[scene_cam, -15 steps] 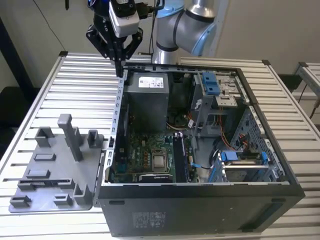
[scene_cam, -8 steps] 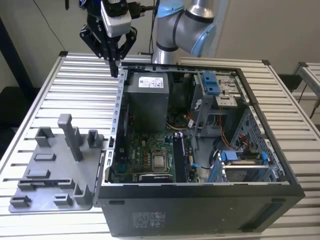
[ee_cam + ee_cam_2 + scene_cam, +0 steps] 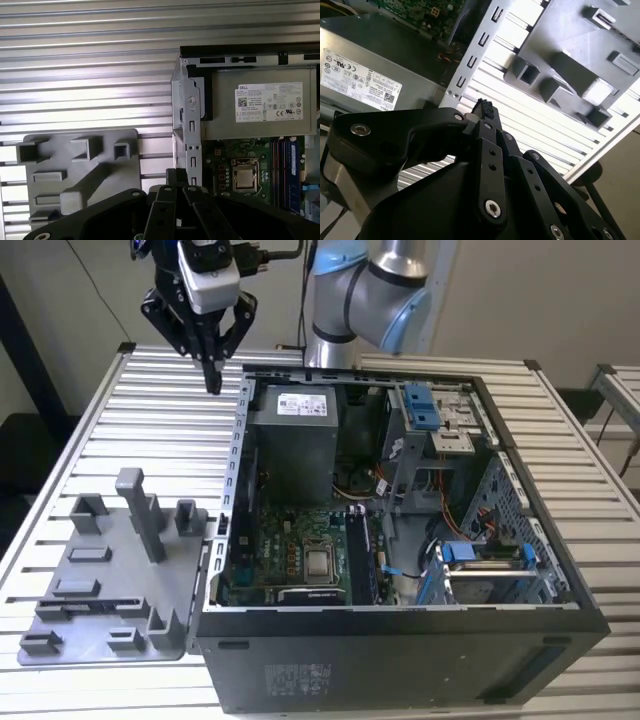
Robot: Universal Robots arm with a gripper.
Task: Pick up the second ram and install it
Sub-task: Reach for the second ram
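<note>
My gripper [image 3: 213, 380] hangs above the slatted table beside the open computer case [image 3: 400, 640], by the back part of its edge on the exterior view's left. Its black fingers meet at the tips with nothing between them, as both wrist views show [image 3: 482, 106] [image 3: 176, 174]. A thin dark strip that looks like the second ram [image 3: 90, 604] stands in a slot of the grey fixture plate [image 3: 110, 570], well forward of the gripper. The motherboard [image 3: 300, 560] lies in the case, with its memory slots [image 3: 360, 560] beside the processor socket.
The grey power supply [image 3: 292, 440] sits at the case's back, closest to the gripper. Upright grey blocks and a tall post [image 3: 140, 510] rise from the fixture plate. Drive cages, blue brackets [image 3: 422, 405] and cables occupy the case's side on the exterior view's right.
</note>
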